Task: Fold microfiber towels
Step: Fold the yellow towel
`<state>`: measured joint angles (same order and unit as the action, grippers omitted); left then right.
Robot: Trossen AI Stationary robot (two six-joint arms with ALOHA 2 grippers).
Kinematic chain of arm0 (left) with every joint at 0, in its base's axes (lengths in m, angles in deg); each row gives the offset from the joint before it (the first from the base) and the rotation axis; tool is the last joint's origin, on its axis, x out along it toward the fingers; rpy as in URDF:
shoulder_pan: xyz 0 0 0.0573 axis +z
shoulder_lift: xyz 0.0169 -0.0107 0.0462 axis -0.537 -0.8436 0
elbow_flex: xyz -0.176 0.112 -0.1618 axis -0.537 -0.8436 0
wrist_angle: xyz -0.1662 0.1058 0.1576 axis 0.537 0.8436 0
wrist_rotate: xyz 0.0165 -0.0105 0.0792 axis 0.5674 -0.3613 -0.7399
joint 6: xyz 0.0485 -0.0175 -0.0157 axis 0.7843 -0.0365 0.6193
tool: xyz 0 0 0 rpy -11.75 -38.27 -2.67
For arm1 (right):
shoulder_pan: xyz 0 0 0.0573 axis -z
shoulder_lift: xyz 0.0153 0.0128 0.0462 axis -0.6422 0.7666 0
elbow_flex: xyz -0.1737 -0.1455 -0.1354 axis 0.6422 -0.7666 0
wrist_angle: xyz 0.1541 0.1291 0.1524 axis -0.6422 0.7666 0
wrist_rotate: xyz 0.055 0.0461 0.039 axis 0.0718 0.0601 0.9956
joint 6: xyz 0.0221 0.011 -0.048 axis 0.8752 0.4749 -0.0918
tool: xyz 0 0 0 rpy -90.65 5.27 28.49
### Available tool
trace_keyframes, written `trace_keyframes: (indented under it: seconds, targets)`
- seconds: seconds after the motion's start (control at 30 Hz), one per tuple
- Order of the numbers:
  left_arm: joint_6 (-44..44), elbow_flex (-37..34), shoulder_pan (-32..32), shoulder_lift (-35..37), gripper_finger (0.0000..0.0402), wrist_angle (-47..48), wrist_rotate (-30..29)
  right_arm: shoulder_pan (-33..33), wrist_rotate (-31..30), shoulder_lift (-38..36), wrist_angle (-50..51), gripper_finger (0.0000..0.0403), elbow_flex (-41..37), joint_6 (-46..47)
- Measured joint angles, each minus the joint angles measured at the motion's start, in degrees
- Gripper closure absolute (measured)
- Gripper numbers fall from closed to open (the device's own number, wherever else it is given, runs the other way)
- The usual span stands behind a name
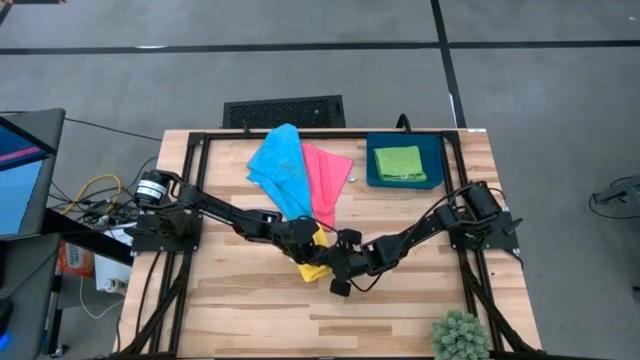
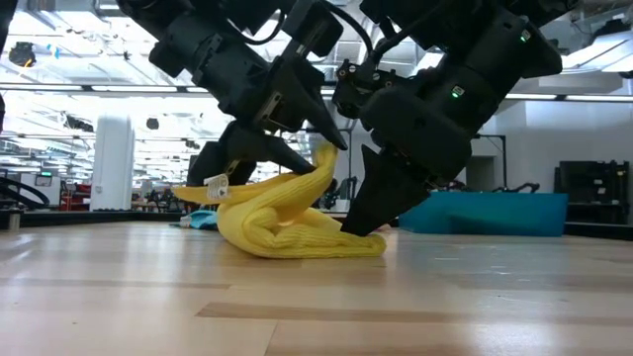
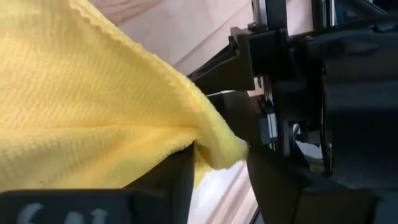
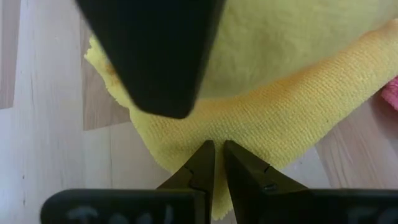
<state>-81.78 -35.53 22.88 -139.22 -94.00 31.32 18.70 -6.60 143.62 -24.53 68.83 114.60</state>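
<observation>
The yellow microfiber towel (image 4: 273,118) is soft cloth with a fine ribbed weave, matt, its edge slightly fuzzy. The sky-blue towel (image 1: 280,165), pink towel (image 1: 328,180) and green folded towel (image 1: 398,163) look like the same matt cloth. The bench (image 1: 400,310) is pale wooden planks, smooth, with a faint sheen in the low view. The dark blue rectangular tray (image 1: 437,160) looks rigid and smooth. The left hand (image 3: 217,180) and right hand (image 4: 219,167) have matt black fingers of hard plastic.
</observation>
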Motion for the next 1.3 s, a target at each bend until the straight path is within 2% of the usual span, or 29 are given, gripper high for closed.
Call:
trace_keyframes:
  seconds: [0.4,0.63,0.8,0.97,1.17,1.23,1.3]
  targets:
    - [0.5,0.0,-1.4,-0.6,0.02,-1.7,-0.5,0.0,0.0,0.0,0.2,0.034,0.0,-0.1]
    - [-2.9,0.0,-0.1,-1.9,0.0186,-7.2,9.0,0.0,0.1,0.0,0.4,0.034,0.0,-0.5]
    - [-5.1,0.0,0.1,-1.9,0.0184,-7.7,10.6,-0.1,0.1,0.0,0.4,0.034,0.0,-1.0]
    - [-6.9,-0.1,1.1,-1.8,0.0184,-9.3,15.8,-0.1,0.1,0.0,0.5,0.034,0.0,-1.0]
    - [-7.7,1.3,2.8,3.7,0.0184,-10.5,23.9,0.0,0.1,0.0,0.9,0.034,0.0,-1.0]
    - [-8.4,2.0,1.9,6.7,0.0184,-8.0,24.4,0.0,0.1,0.0,1.0,0.034,0.0,-1.0]
    - [-7.6,2.4,0.5,10.6,0.0184,-1.4,24.0,0.0,0.1,0.0,1.1,0.034,0.0,-1.0]
